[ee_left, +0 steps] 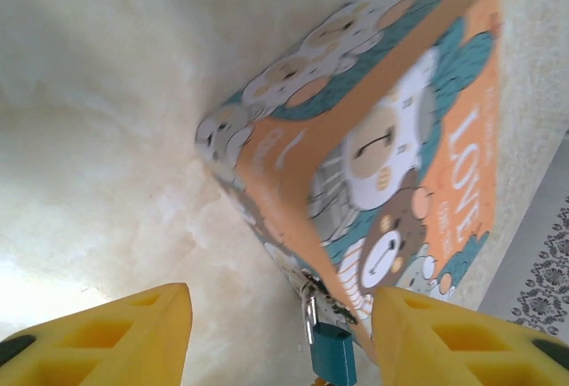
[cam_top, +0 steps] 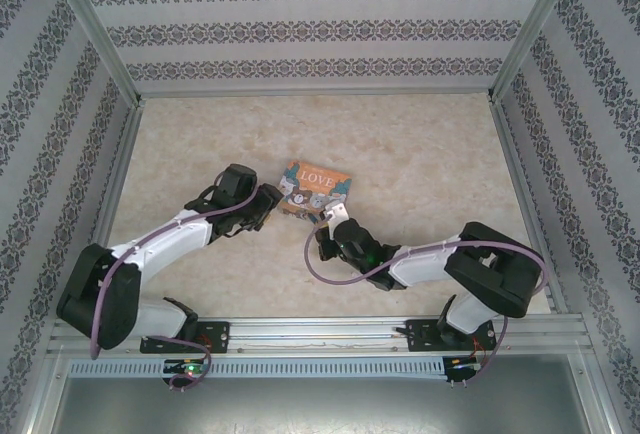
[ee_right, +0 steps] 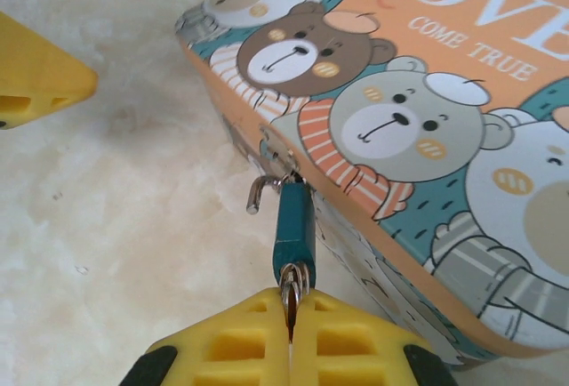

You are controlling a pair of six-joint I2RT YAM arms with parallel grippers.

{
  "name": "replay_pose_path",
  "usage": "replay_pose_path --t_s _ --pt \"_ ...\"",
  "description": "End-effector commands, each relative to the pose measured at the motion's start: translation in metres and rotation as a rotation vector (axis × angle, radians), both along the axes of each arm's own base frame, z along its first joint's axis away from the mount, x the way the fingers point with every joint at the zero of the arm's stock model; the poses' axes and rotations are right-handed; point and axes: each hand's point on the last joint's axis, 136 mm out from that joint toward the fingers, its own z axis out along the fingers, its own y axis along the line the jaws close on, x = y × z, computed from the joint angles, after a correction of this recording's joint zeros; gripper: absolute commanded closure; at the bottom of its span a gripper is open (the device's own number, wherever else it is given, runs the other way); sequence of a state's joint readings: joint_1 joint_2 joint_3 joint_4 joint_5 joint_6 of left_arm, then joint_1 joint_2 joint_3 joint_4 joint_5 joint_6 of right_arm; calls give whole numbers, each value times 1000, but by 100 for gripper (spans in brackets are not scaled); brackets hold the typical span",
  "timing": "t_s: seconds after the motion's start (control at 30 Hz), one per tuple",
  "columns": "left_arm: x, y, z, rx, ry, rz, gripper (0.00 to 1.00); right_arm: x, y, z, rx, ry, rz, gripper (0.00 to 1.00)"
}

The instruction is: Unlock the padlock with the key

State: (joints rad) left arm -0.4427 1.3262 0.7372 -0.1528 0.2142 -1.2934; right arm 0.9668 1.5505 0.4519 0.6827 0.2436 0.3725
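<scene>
1. Yellow fingers point(ee_right: 356, 341) of the right gripper point(ee_right: 291, 315) lay closest to the right wrist camera. They were pressed together on the key point(ee_right: 292, 281), of which little more than a silver loop showed.
2. That key sat in the bottom end of the padlock point(ee_right: 293, 221), so gripper, key and padlock made one straight line.
3. The padlock had a teal body and hung on the hasp point(ee_right: 277, 156) at the front side of the tin point(ee_right: 427, 119), near the middle of that side.
4. Its shackle point(ee_right: 258, 192) passed through the hasp, and one end seemed to curve out free, to the left of the body.
5. The tin showed bears and the word LOVE, and it lay flat near the middle of the table point(cam_top: 420, 154).
6. The left gripper point(ee_left: 280, 328) had its jaws wide apart and held nothing. The tin's corner and the padlock point(ee_left: 333, 355) lay just ahead, between the two fingers.
7. Whether one of these fingers touched the tin, I could not tell.
8. From above, the left gripper point(cam_top: 268, 204) was at the left side of the tin point(cam_top: 315, 184) and the right gripper point(cam_top: 330, 219) at its near edge. The padlock was too small to make out there.
9. Patterned walls point(cam_top: 300, 34) stood around the table.
</scene>
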Motion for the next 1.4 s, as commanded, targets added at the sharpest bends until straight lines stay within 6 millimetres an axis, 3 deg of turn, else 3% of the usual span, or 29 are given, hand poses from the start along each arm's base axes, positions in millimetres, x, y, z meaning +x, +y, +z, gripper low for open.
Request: replay_pose_path --t_s 0.0,0.17,0.4,0.47,0.67,0.83,1.2,1.37 --pt "8 24 24 142 -102 -2 43 6 -9 18 160 38 -88 100" --pt "10 44 57 258 -213 5 40 9 -27 22 289 131 -156 100" --pt "8 70 89 388 -316 40 36 13 -36 27 451 259 -224 100" --pt "7 76 95 412 -333 54 34 9 -46 15 461 301 -262 100" --pt "4 87 102 448 -348 85 30 12 -64 7 526 354 -358 100" --pt "3 87 101 447 -342 88 29 15 -63 7 563 386 -362 100" --pt "4 79 103 427 -373 45 23 16 -72 -14 582 459 -418 100" --pt "7 68 110 418 -420 -29 17 16 -71 -13 554 454 -404 86"
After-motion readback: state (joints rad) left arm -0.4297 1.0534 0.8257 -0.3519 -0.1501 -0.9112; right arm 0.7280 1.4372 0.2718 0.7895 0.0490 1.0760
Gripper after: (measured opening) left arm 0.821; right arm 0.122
